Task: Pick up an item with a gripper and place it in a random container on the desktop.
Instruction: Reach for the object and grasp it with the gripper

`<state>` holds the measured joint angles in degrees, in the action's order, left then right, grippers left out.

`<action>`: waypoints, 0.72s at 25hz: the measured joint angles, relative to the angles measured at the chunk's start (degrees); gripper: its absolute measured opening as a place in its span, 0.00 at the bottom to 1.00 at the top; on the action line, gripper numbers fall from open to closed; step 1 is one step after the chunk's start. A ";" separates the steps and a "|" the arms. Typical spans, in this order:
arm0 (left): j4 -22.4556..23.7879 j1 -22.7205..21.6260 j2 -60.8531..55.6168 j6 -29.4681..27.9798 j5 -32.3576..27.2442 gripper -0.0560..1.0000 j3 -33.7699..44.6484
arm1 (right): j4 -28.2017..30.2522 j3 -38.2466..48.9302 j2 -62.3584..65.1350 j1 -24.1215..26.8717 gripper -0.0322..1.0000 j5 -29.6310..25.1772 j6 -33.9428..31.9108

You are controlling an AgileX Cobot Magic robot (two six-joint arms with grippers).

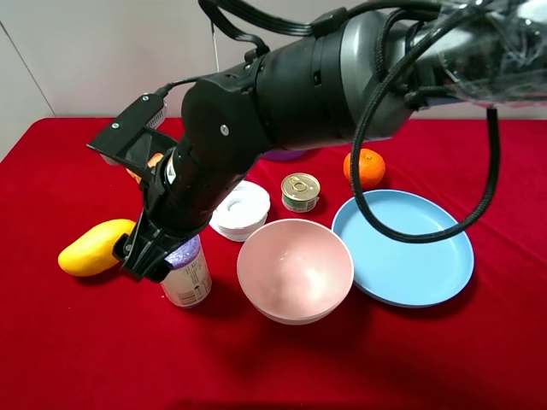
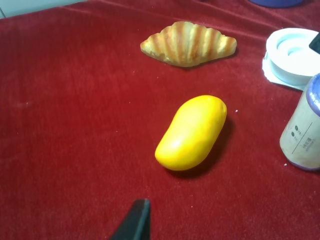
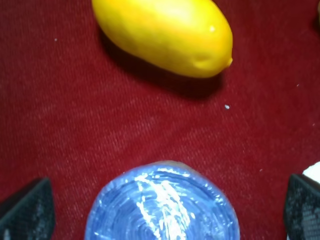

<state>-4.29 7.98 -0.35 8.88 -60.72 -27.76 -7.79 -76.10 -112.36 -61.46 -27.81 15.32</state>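
The item, a canister with a lilac speckled top and a beige label (image 1: 190,280), stands upright on the red desktop (image 1: 444,359). It also shows in the left wrist view (image 2: 305,131). My right gripper (image 1: 159,256) reaches across to the left and hangs over the canister's top (image 3: 162,207), jaws open, one black finger (image 3: 26,211) on each side and not touching. The purple saucepan (image 1: 286,155) is mostly hidden behind the right arm. Of my left gripper only one black fingertip (image 2: 136,222) shows, above bare cloth.
A yellow mango (image 1: 94,246) lies just left of the canister, and a croissant (image 2: 189,43) lies behind it. A white ridged jar (image 1: 241,210), a gold-lidded tin (image 1: 300,191), a pink bowl (image 1: 295,269), a blue plate (image 1: 402,249) and a tangerine (image 1: 366,167) lie to the right.
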 joint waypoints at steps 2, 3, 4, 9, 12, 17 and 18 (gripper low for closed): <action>0.00 0.00 0.00 0.00 0.00 0.98 0.00 | 0.00 0.00 -0.65 0.00 0.70 0.00 0.14; 0.00 0.00 0.00 0.00 0.00 0.98 0.00 | 0.00 0.00 -1.09 0.00 0.70 0.00 0.14; 0.00 0.00 0.00 0.00 0.00 0.98 0.00 | 0.00 0.00 -1.49 0.00 0.70 0.00 0.19; 0.00 0.00 0.00 0.00 0.00 0.98 0.00 | -0.33 0.00 -3.01 0.00 0.70 -0.05 0.31; 0.00 0.00 0.00 0.00 0.00 0.98 0.00 | -0.33 0.00 -4.00 0.00 0.70 -0.05 0.31; 0.00 0.00 0.00 0.00 0.00 0.98 0.00 | -0.33 0.00 -5.48 0.00 0.70 -0.05 0.36; 0.00 0.00 0.00 0.00 0.00 0.98 0.00 | -0.33 0.00 -5.75 0.00 0.70 -0.10 0.36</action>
<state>-4.29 7.98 -0.35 8.88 -60.72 -27.76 -8.12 -76.10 -118.11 -61.46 -27.91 15.68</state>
